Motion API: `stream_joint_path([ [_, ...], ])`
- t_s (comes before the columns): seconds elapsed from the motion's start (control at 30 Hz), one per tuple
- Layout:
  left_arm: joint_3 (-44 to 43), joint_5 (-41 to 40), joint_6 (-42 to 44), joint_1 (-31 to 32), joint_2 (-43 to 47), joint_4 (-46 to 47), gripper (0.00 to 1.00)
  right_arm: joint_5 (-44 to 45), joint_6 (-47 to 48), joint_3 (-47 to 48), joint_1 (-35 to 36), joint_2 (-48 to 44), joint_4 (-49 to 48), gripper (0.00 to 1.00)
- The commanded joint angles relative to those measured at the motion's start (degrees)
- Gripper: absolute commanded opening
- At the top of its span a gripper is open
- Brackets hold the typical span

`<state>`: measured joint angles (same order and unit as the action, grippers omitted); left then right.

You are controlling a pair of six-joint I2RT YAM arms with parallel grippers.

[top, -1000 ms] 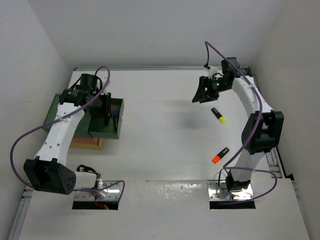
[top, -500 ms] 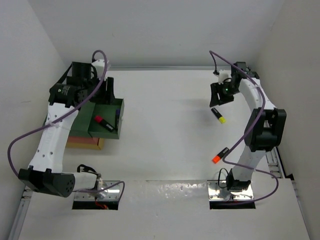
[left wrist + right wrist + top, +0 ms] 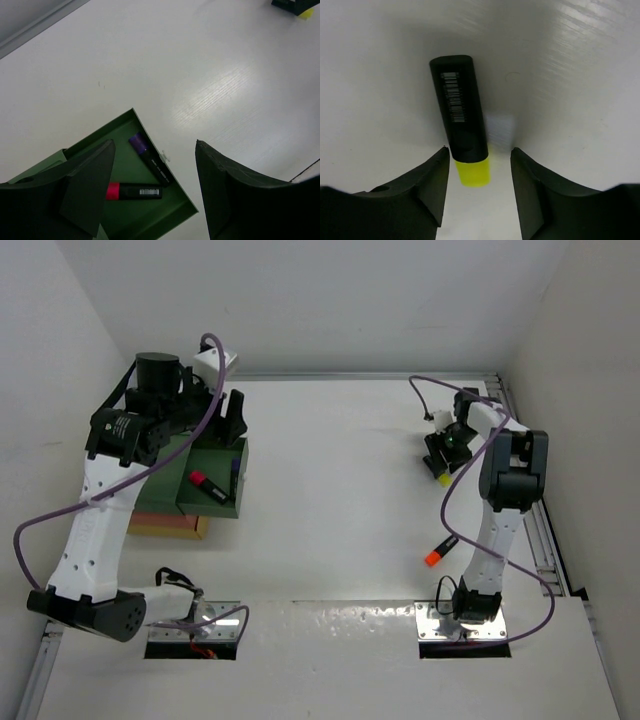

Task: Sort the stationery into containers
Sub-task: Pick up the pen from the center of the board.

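Directly above the yellow highlighter (image 3: 461, 115), flat on the worktop (image 3: 330, 500), lower with the right jaws parted at both sides of its yellow end, wrist pointing down. Centre on the yellow end before closing. Far left of that highlighter, hold the left jaws spread, empty, over the green tray (image 3: 160, 212).
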<state>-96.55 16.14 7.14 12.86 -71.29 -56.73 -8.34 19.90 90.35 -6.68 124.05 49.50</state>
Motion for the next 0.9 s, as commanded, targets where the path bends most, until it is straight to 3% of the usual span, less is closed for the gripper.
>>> stream_joint_path([
  [0.0, 0.2, 0.3, 1.1, 1.1, 1.3, 1.5, 0.71, 0.5, 2.5, 0.1, -0.6, -0.7, -2.2, 0.50],
  [0.1, 1.2, -0.4, 1.0, 1.4, 1.6, 2.4, 0.72, 1.0, 3.6, -2.3, -0.5, -0.9, -4.6, 0.34],
  [0.13, 1.3, -0.4, 1.0, 1.4, 1.4, 2.5, 0.72, 1.4, 3.7, -2.8, -0.5, -1.3, -5.2, 0.25],
  [0.4, 3.5, 2.0, 4.0, 1.9, 1.9, 5.7, 0.72, -0.8, 5.1, -5.0, -0.4, -3.7, -5.4, 0.04],
  [0.47, 5.0, 5.0, 7.1, 2.3, 2.8, 7.1, 0.72, -6.6, 4.8, -3.3, -0.4, -5.7, 0.6, 0.01],
  [0.57, 12.1, 8.0, 13.8, 4.7, 5.3, 8.9, 0.73, -27.8, 0.9, 0.9, 1.0, -9.0, 9.1, 0.00],
  [0.7, 16.7, 10.9, 24.2, 9.4, 8.0, 8.6, 0.78, -45.7, -2.2, -1.1, 6.1, -13.4, 17.0, 0.00],
  [0.77, 15.9, 13.6, 33.8, 12.6, 7.5, 4.0, 0.82, -49.3, -4.9, -3.4, 12.3, -16.0, 17.3, 0.00],
  [0.87, 14.2, 12.9, 36.2, 17.6, 5.7, 2.6, 0.81, -53.5, -8.1, -4.6, 19.1, -18.6, 16.3, 0.00],
])
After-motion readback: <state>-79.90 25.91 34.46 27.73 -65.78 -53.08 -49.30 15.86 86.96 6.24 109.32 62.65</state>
